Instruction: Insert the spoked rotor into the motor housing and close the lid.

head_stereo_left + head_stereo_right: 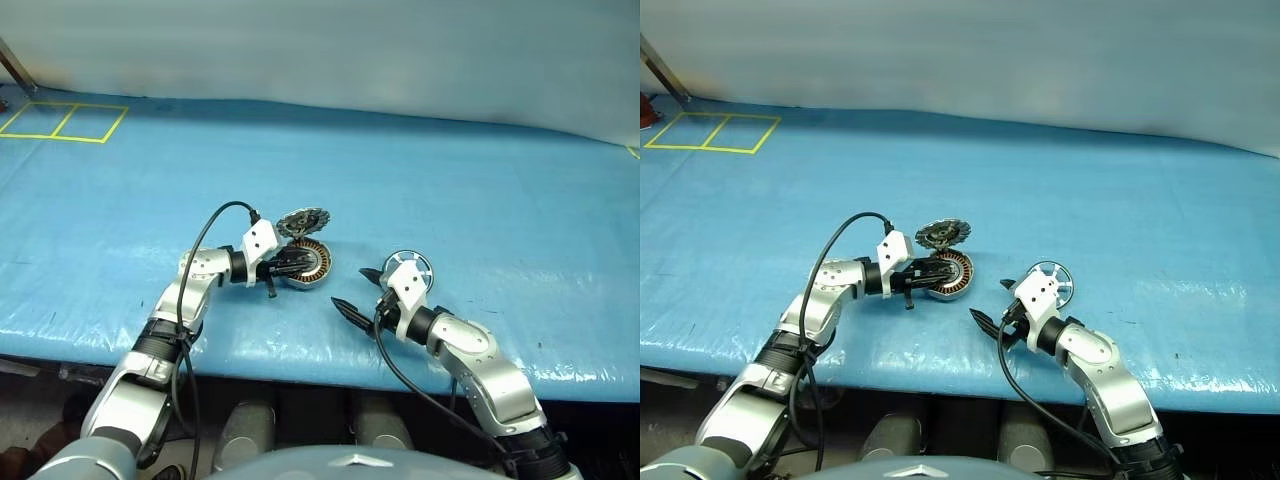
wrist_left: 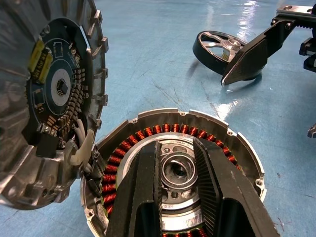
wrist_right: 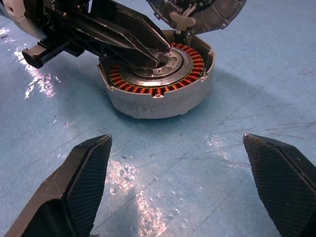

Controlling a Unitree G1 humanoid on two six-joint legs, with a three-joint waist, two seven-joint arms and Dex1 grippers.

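The motor housing (image 1: 322, 262) sits on the blue mat with its copper windings facing up. Its round lid (image 1: 302, 222) stands tilted open at the far edge, circuit side showing (image 2: 54, 89). My left gripper (image 2: 174, 145) lies across the housing from the left, its two fingers closed narrowly around the shiny hub in the pale centre. The spoked rotor (image 1: 410, 268), a silver wheel, rests on the mat to the right of the housing. Just in front of the rotor, my right gripper (image 1: 350, 287) is open and holds nothing, pointing toward the housing (image 3: 163, 94).
The blue mat (image 1: 480, 180) covers the whole table, and its front edge runs just below both grippers. Yellow tape squares (image 1: 60, 122) mark the far left corner. A black cable (image 1: 205, 235) loops above my left wrist.
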